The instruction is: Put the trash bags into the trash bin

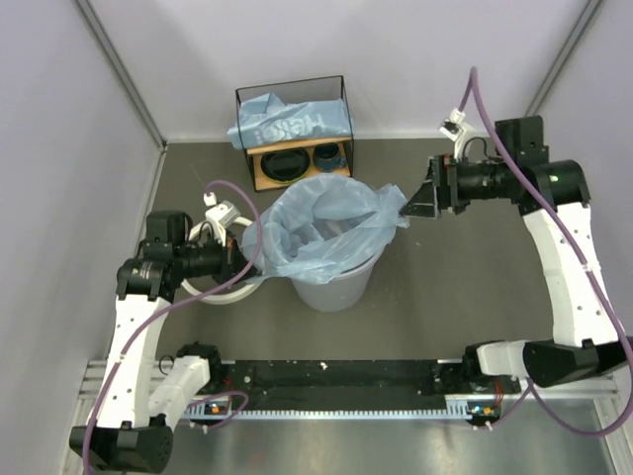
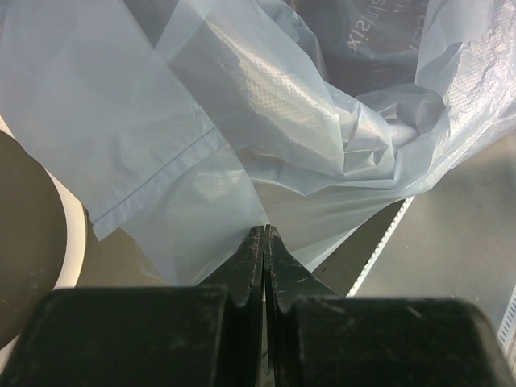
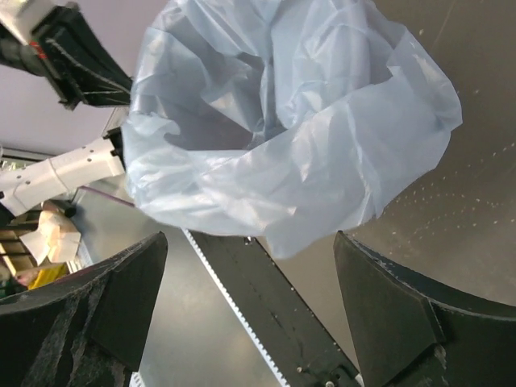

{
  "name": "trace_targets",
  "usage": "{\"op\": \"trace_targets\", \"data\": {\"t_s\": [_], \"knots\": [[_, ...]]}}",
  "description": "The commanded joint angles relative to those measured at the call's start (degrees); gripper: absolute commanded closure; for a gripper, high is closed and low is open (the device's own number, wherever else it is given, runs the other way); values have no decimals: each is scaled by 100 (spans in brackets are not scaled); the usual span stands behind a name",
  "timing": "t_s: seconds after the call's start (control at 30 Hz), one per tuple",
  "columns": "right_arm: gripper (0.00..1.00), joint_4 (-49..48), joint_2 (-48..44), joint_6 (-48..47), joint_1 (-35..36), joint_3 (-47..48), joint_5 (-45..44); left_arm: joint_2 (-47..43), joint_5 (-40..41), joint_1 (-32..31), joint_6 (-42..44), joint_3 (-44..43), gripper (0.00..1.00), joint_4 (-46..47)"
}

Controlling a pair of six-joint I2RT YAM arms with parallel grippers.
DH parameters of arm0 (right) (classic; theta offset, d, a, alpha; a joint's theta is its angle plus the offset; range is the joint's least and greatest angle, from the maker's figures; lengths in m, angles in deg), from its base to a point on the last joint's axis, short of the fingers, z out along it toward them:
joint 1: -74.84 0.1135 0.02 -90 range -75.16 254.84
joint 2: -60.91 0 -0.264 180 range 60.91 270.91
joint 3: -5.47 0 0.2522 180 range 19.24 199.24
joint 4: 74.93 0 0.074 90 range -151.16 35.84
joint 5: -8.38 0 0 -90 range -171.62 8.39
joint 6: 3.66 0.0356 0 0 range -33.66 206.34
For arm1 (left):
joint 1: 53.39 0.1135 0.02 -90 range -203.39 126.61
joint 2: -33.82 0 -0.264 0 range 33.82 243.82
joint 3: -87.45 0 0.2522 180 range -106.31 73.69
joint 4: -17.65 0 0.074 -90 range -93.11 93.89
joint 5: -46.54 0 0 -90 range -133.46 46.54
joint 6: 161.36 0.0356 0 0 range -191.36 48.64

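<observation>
Right gripper (image 3: pixel 251 235) wide open, empty, 3 o'clock of bin (image 1: pixel 331 287) | left gripper (image 2: pixel 264 234) shut at bag (image 1: pixel 326 223) | step: seating bag | next: close right gripper on bag rim

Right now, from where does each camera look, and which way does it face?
Top external: above and behind the bases, looking down on the table, the trash bin holding a trash bag, and the shelf; the left arm and right arm show.
Left wrist: on the left arm, facing the bag film close up; the left claw is shut on it.
Right wrist: on the right arm, facing the bag's open mouth; the open right claw frames it.
Shared: all three views see the trash bag.
</observation>
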Motion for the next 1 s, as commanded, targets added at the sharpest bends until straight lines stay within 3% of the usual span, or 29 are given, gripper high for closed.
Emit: {"op": "trace_targets", "data": {"t_s": [0.0,0.13,0.2,0.27,0.3,0.37,0.4,0.53,0.7,0.97], "knots": [[14,-130,350,168,412,134,-552,-31,-160,24,139,-264,100,251],[13,-112,464,106,659,47,-878,-30,-142,24,104,-264,100,321],[23,-130,508,97,676,46,-1063,-30,-124,24,104,-255,100,321],[39,-130,517,97,676,107,-1089,-39,-98,24,104,-229,100,321],[69,-130,508,106,676,125,-1107,-48,-54,24,52,-212,100,321],[94,-51,368,53,676,134,-1238,-39,-1,24,-1,-220,100,286],[100,36,315,-156,676,117,-1282,-39,-10,24,33,-229,100,251],[100,546,-80,-965,676,-181,-1520,-74,156,24,210,-229,100,57],[100,539,-661,-1607,668,-1297,-1564,100,254,15,271,-255,100,40],[100,-269,-134,-1476,650,-2326,-1537,979,631,-81,-35,-185,100,101]]}}
